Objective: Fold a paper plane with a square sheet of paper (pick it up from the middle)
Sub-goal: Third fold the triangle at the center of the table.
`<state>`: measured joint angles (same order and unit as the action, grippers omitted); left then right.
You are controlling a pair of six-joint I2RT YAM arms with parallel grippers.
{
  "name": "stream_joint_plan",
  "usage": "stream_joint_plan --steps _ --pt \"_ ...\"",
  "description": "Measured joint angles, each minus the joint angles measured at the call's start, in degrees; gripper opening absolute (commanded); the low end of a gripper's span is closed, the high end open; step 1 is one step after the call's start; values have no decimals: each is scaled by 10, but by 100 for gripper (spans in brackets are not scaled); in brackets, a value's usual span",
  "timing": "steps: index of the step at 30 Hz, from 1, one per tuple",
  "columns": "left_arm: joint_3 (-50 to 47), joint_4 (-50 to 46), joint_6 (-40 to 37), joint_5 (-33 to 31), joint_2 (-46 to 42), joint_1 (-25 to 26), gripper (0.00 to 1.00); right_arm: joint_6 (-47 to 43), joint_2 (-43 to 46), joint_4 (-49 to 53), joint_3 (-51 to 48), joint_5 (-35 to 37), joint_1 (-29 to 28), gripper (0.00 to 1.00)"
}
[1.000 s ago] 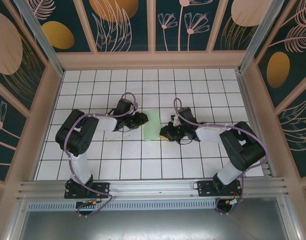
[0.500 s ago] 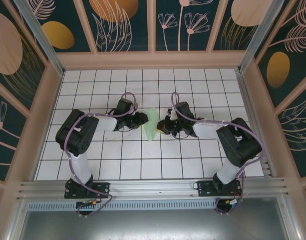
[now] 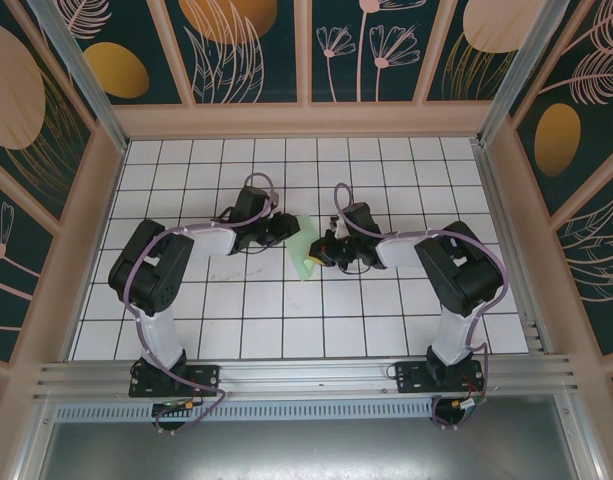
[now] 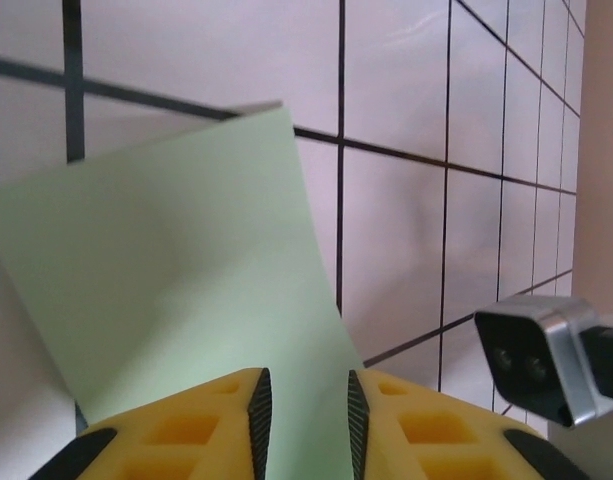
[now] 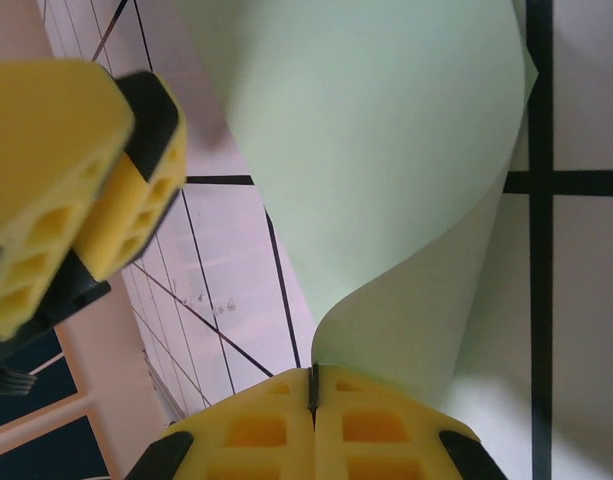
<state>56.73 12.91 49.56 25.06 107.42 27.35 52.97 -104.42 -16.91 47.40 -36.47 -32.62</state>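
From above: two arms, two claws, one sheet of paper, one tiled table. The left claw and right claw face each other near the middle of the table. The sheet of paper sits between them as a narrow pale green strip that touches both. Bare tiles lie behind each claw, and also ahead of and nearer than the pair, so there is room on every side. The wooden walls stand well away.

Left wrist camera: the left claw shows two yellow fingers a little parted, nothing clamped. The sheet of paper passes flat under the gap and spreads ahead and to the left of the fingers. One corner points ahead, and its right edge slants back toward the claw. Bare table lies past that corner and to the right. One silver camera block sits low on the right, apart from the paper.

Right wrist camera: the right claw is clenched, its two fingers pressed together on the sheet of paper. The paper's curled edge runs into the seam and it arches away ahead of the claw. The left claw's two fingers stand at the upper left, just beside the paper. Bare tiles show between the two claws and along the right.
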Motion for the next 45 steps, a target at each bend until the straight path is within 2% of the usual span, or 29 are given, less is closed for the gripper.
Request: stream_joint_plan --steps 14,45 --pt "28 -66 -19 -32 45 0 19 15 -29 -65 10 -24 0 6" --pt "30 -72 -24 -32 47 0 19 36 -82 -97 33 -24 0 6"
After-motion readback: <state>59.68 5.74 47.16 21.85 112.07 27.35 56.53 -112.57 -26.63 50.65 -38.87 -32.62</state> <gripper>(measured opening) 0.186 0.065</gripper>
